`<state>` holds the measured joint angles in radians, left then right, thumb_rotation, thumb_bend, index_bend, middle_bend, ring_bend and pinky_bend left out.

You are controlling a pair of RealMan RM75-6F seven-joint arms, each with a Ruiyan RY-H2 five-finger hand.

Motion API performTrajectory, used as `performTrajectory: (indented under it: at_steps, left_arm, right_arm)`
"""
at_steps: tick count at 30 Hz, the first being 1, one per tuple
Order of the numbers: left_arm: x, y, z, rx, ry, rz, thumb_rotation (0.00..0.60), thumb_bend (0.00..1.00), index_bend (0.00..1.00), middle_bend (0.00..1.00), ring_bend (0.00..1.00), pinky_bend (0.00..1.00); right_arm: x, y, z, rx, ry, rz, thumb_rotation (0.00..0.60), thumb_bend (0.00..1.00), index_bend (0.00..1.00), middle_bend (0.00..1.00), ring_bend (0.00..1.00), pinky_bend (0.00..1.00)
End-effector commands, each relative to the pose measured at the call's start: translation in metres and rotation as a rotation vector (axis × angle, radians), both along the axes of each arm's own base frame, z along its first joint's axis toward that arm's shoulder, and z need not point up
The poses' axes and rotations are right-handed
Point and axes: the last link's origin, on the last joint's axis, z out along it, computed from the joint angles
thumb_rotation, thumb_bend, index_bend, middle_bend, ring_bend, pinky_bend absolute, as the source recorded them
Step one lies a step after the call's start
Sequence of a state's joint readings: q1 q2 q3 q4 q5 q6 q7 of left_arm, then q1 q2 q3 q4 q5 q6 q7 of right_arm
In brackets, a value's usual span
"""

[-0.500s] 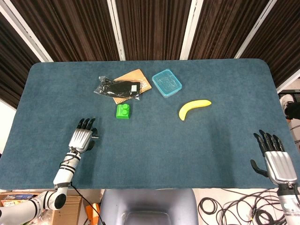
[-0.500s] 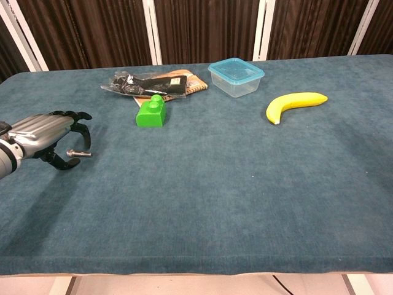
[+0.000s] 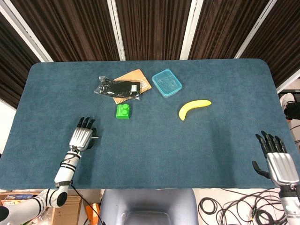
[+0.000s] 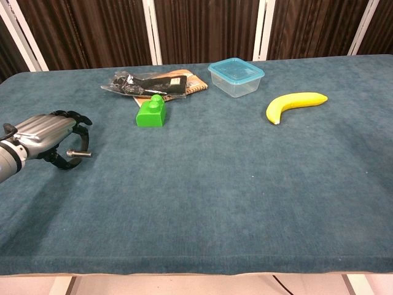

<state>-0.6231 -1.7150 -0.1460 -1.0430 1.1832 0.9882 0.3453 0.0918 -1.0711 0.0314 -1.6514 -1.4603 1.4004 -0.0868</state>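
**Hand positions above the table**

Left hand (image 3: 82, 138) at lower left: empty, fingers curled yet apart. Nearest item: small metal bolt, right between fingers and thumb. Right hand (image 3: 277, 159) at lower right edge: empty, fingers spread.

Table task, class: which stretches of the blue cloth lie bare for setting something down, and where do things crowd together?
Bare: the wide near strip of the table between the left hand and right hand, and the far right beyond the banana. Crowded: far centre-left, where black packet, notebook, green block and lidded box cluster.
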Motion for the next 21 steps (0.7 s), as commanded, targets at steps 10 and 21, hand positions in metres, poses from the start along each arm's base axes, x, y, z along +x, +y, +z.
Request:
performTrajectory:
  at_steps: [10,21]
  left_arm:
    - [0.006,0.002,-0.009,-0.019,-0.018,-0.031,0.600,0.37,0.56,0.15,0.05,0.05]
    - [0.011,0.002,0.006,0.032,-0.138,-0.066,0.600,0.36,0.62,0.19,0.07,0.05]
  right_arm:
    - [-0.001,0.000,0.003,-0.004,0.001,-0.012,0.600,0.29,0.00,0.00,0.00,0.00]
    - [-0.001,0.001,0.001,-0.001,0.000,-0.011,0.600,0.29,0.00,0.00,0.00,0.00]
